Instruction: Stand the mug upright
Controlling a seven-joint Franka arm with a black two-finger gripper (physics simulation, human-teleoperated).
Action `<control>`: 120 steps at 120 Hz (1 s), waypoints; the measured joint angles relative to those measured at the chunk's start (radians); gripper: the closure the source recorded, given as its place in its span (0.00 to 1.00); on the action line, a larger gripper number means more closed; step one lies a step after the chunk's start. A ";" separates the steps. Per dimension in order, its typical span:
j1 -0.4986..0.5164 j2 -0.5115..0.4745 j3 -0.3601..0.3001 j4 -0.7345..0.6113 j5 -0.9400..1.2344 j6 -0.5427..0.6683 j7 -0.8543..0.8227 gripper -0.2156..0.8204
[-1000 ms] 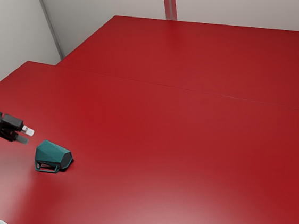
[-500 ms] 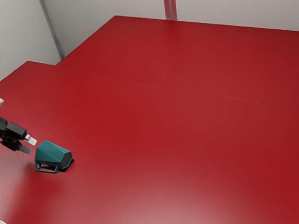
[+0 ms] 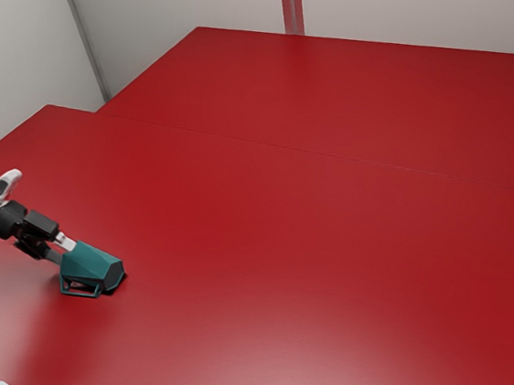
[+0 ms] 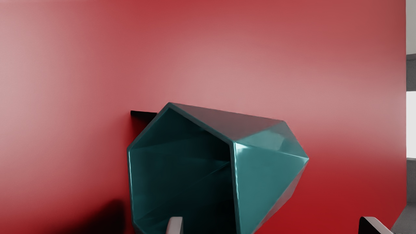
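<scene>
In the exterior view, see the mug (image 3: 95, 267) lying on its side on the red table (image 3: 260, 248), with the handle (image 3: 81, 295) low on the camera's side and the base toward the exterior view's right. Not upright, so counts as a job unfinished. Find the gripper (image 3: 60, 250) low at the opposite end, toward the exterior view's left, tips right at the mug's mouth; too close to call between touching and just short. Judge this as lining up for a grasp. In the wrist view, look straight into the dark mouth (image 4: 182, 175), turned toward the gripper. Note one finger (image 4: 175, 226) in front of the opening, perhaps just inside; can't tell how deep. Note the other finger (image 4: 377, 226) well apart from the first, out past the wall (image 4: 260, 175) and over bare table. Read the gripper as spread wide and holding nothing, with a side of the mug roughly between the two tips. Next, probably calls for easing forward a little until straddling that wall, then pinching firmly. After that, likely needs a lift, a turn to bring the mouth up, and a gentle lowering onto the base. Could slip or roll if pinched only by the rim's edge.
</scene>
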 joint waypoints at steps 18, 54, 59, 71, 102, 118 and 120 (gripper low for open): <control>-0.006 0.012 -0.001 -0.003 -0.002 0.002 0.005 0.22; -0.020 0.037 -0.001 -0.005 -0.040 0.003 0.049 0.22; -0.023 0.038 -0.002 -0.005 -0.042 0.003 0.054 0.22; -0.027 0.038 -0.002 -0.007 -0.043 0.003 0.065 0.25; -0.028 0.043 -0.002 -0.007 -0.050 0.004 0.084 0.46; -0.028 0.041 -0.002 -0.007 -0.051 0.005 0.091 0.60; -0.028 0.041 -0.002 -0.007 -0.051 0.005 0.092 0.62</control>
